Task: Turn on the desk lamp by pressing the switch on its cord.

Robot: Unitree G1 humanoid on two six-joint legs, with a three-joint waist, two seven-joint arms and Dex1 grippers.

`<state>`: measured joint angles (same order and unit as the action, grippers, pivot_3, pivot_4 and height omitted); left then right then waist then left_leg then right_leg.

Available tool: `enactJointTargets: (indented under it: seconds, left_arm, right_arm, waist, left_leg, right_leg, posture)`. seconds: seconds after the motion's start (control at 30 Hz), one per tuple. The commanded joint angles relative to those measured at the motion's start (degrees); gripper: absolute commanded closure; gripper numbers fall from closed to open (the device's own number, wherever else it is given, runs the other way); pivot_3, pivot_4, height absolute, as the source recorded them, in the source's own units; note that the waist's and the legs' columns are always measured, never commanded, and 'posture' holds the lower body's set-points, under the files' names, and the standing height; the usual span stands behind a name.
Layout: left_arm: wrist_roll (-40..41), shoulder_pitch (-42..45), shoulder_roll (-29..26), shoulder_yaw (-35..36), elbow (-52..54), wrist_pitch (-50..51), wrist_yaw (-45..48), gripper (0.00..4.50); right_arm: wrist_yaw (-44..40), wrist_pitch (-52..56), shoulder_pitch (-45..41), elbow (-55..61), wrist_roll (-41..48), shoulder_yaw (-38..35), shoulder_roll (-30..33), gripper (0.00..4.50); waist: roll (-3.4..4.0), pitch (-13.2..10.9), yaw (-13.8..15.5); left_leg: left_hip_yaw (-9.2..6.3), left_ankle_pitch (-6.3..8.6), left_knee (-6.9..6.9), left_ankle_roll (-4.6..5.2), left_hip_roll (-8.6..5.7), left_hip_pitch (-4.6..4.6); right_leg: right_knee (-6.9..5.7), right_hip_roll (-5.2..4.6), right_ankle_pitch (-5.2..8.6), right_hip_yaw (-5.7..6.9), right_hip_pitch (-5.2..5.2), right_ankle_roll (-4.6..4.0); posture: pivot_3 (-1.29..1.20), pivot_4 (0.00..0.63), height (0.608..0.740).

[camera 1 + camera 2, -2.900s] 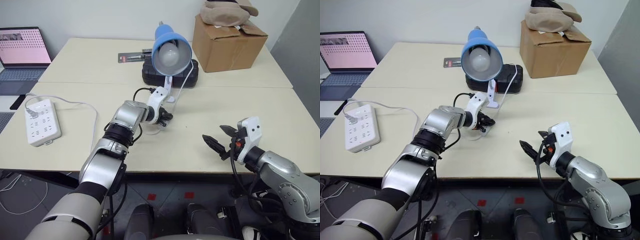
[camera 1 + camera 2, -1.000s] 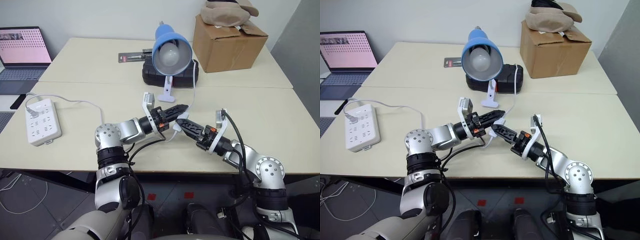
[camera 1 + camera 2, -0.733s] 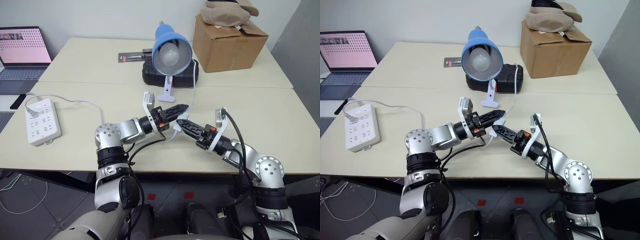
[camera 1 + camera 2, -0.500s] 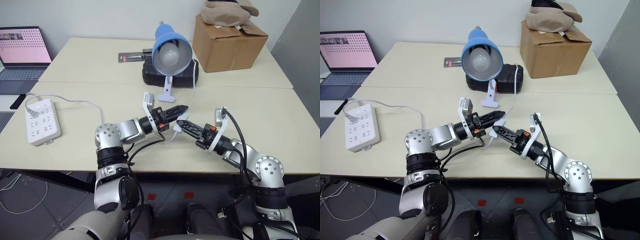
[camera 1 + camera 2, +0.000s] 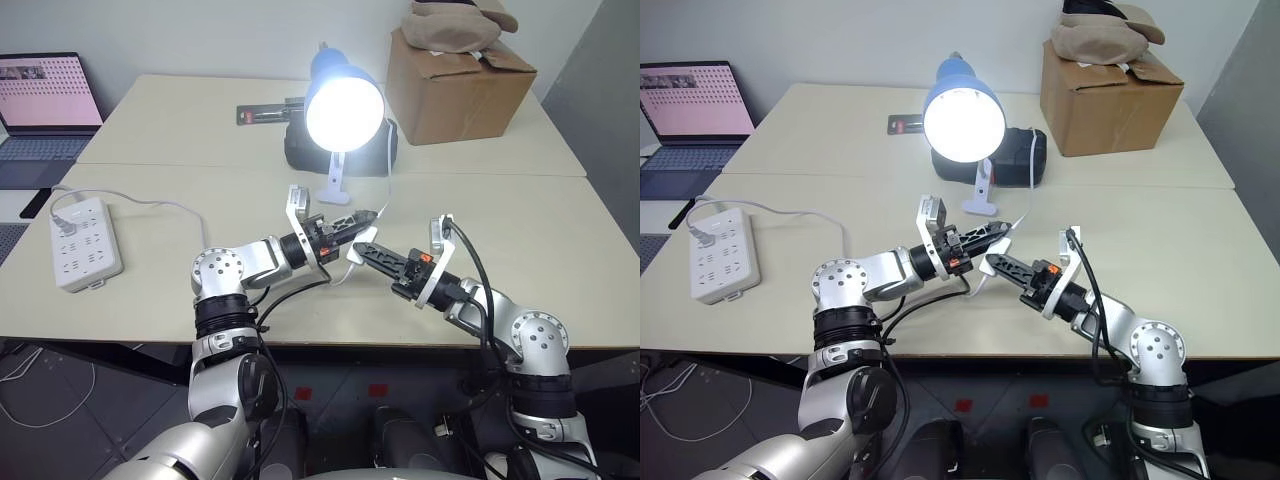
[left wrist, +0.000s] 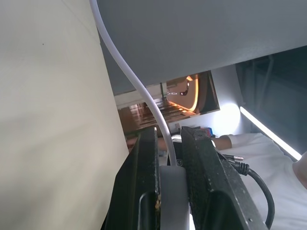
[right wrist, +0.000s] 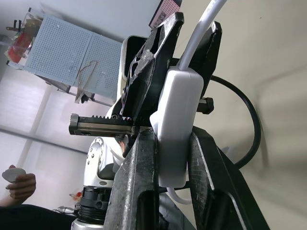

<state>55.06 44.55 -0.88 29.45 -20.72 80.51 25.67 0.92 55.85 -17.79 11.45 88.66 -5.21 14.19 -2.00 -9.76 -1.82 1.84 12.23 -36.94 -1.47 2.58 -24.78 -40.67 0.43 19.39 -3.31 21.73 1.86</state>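
Beige table (image 5: pixel 560 250): we see the desk lamp (image 5: pixel 343 108) lit. In front of it, the left gripper (image 5: pixel 362 220) and right gripper (image 5: pixel 363 251) both clamp the switch (image 7: pixel 175 124) on the cord (image 6: pixel 129 76).

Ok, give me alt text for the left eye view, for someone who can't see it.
The desk lamp with its blue shade is lit on a cream table, while the left gripper and right gripper are both shut on the switch of its white cord. A white power strip lies at left.
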Motion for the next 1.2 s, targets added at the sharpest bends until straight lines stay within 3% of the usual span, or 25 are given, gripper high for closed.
enactJointTargets:
  seconds: [0.03,0.4,0.53,0.6,0.63,0.67,0.87,1.07,1.2]
  left_arm:
    - [1.5,-0.2,-0.5,-0.9,2.1,-0.7,0.2,4.11]
    - [-2.3,0.4,-2.2,-3.0,-1.8,-8.0,-0.9,4.11]
    - [-9.0,1.5,-3.4,-8.0,-6.6,-15.0,-0.2,4.11]
    - [-12.0,2.4,-3.5,-9.9,-9.3,-18.8,-0.3,4.11]
    - [-13.0,3.0,-3.5,-10.4,-10.7,-20.5,-0.3,3.42]
    - [-13.5,3.4,-3.6,-11.0,-11.4,-21.5,0.4,3.42]
    - [-14.4,6.3,-6.0,-11.8,-12.7,-21.1,2.2,1.99]
    - [-17.8,5.8,-13.0,-17.3,-6.3,-20.6,5.7,0.59]
    - [-25.4,1.7,-26.0,-27.6,5.0,-25.2,13.5,0.08]
  right_arm:
    - [-0.8,-0.5,1.3,3.2,0.2,-1.3,1.3,3.28]
    - [0.7,-1.3,14.2,12.9,8.5,-8.8,12.1,0.91]
    - [1.4,-3.7,15.0,17.8,0.8,-10.1,16.1,0.02]
    - [1.9,-5.0,15.1,19.6,-0.1,-9.9,16.5,0.02]
    - [2.3,-5.5,15.1,20.3,-0.3,-9.6,16.4,0.0]
    - [2.5,-5.9,15.3,20.9,-0.6,-9.3,16.3,0.0]
    - [3.1,-7.6,16.3,22.2,-3.0,-7.8,16.0,0.0]
    - [2.2,-8.5,17.1,22.6,-5.4,-8.3,17.7,0.0]
    - [-2.5,-7.3,19.5,26.0,-11.6,-9.0,24.2,0.0]
  waist:
    - [0.0,0.0,0.0]
    - [-0.03,0.0,0.1]
    - [-0.01,0.0,0.0]
    - [-0.02,0.0,0.1]
    - [-0.02,0.0,0.1]
    - [-0.02,0.0,0.1]
    - [-0.02,0.0,0.1]
    - [-0.02,0.0,0.0]
    - [0.03,-0.1,0.0]
  left_leg:
    - [0.0,0.0,0.0,0.0,0.0,-0.01]
    - [0.02,0.01,0.09,0.01,-0.04,-0.11]
    - [0.01,0.01,0.09,0.02,0.03,-0.1]
    - [-0.01,0.01,0.1,0.02,0.01,-0.09]
    - [-0.03,0.01,0.1,0.02,0.02,-0.09]
    - [-0.03,0.01,0.1,0.02,0.04,-0.08]
    - [0.01,0.02,0.11,0.03,0.04,-0.11]
    - [0.01,0.01,0.19,0.02,0.09,-0.1]
    - [0.07,0.01,0.19,0.02,0.03,-0.1]
  right_leg:
    - [0.02,0.0,0.0,0.0,0.0,0.0]
    - [0.38,0.0,0.0,0.0,-0.06,0.01]
    - [0.5,0.02,0.02,-0.04,-0.08,0.18]
    - [0.51,0.15,0.03,-0.01,-0.09,0.22]
    - [0.6,0.2,0.01,0.0,-0.15,0.24]
    - [0.66,0.22,-0.01,-0.01,-0.18,0.25]
    - [0.78,0.22,-0.02,-0.05,-0.21,0.24]
    - [0.77,0.23,-0.03,-0.05,-0.17,0.23]
    - [0.78,0.19,-0.09,-0.12,-0.17,0.12]
  posture:
    - [0.0,0.15,0.74]
    - [0.0,0.15,0.74]
    - [0.0,0.15,0.74]
    - [0.0,0.15,0.74]
    - [0.0,0.15,0.74]
    - [0.0,0.15,0.74]
    - [0.0,0.15,0.74]
    - [0.0,0.15,0.74]
    - [0.0,0.15,0.74]
